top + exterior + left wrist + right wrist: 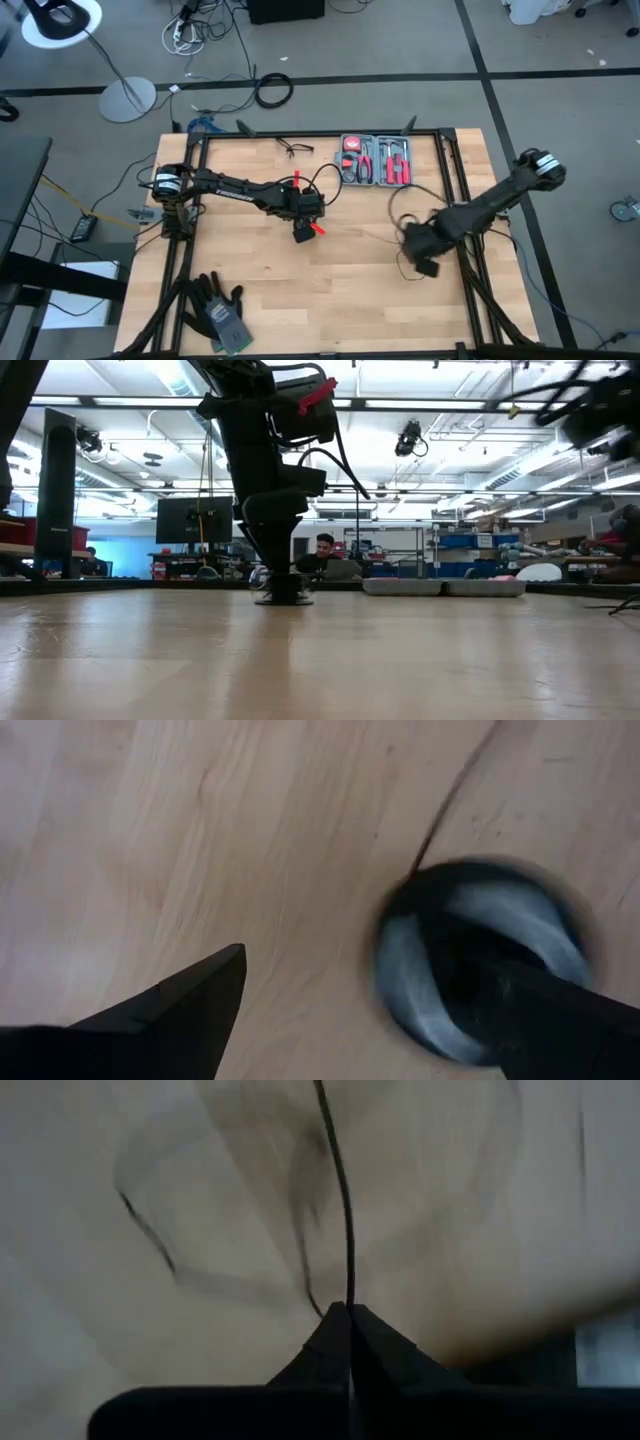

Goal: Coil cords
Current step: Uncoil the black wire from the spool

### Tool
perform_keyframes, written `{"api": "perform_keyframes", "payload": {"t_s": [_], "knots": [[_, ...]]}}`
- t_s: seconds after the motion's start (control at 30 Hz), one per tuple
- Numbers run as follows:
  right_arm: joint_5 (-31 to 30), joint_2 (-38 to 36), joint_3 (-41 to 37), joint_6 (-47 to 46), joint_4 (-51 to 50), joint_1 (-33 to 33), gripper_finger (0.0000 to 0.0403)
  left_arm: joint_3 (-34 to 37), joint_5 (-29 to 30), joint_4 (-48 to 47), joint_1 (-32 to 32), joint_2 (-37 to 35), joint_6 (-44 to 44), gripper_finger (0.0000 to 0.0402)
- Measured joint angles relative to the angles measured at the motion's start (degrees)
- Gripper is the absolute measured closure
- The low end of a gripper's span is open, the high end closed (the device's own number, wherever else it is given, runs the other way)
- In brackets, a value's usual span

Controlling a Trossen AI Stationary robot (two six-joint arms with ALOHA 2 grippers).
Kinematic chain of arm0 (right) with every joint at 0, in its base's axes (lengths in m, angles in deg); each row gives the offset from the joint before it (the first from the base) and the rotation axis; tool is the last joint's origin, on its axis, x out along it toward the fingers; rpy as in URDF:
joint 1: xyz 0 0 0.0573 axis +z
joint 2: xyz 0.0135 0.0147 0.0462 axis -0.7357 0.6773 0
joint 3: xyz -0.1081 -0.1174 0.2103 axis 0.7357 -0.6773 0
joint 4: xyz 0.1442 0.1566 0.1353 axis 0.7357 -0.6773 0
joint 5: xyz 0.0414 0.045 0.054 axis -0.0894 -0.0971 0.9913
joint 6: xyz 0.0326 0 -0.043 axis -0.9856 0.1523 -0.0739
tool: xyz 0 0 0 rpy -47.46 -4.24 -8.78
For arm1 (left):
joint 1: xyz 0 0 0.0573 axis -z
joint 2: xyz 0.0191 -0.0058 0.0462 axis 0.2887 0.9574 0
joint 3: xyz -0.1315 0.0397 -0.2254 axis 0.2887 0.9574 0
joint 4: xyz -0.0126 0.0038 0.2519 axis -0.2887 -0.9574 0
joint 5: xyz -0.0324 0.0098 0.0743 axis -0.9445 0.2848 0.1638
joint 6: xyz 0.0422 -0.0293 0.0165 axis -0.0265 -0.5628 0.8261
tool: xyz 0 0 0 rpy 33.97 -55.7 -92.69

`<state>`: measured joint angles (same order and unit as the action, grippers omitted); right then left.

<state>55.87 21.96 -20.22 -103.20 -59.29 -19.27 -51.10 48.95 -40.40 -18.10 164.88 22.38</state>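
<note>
pinching the thin black cable (345, 1210) between closed fingers, the right gripper (428, 266) sits at about four o'clock on the table (330, 310), low over the wood. in its wrist view the strand runs straight out from the meeting fingertips, with loose loops of it blurred beyond. the left gripper (303, 232) hangs near the table's centre, its fingers spread wide and holding nothing, straddling the round black puck (488, 960) with the pale centre. so the cord stretches from centre toward four o'clock. i judge the step in hand to be gathering: one end anchored, the other being drawn. next, the right arm likely needs to sweep its strand round in a loop without tugging the puck loose.
</note>
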Motion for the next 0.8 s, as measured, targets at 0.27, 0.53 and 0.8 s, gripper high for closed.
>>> {"api": "perform_keyframes", "payload": {"t_s": [0.27,0.53,0.8], "knots": [[-1.1,-8.7,0.0,-18.3,-8.0,8.7,0.0384,0.0,0.0,-0.1,0.0,0.0,0.0,0.0034],[-30.2,-9.9,0.0,-7.4,11.0,8.5,0.0308,0.0,0.0,0.3,0.0,0.0,0.0,0.0034],[-41.2,0.3,-3.1,20.8,40.8,-3.7,0.0228,0.0,0.0,0.5,0.0,0.0,0.0,0.0034]]}}
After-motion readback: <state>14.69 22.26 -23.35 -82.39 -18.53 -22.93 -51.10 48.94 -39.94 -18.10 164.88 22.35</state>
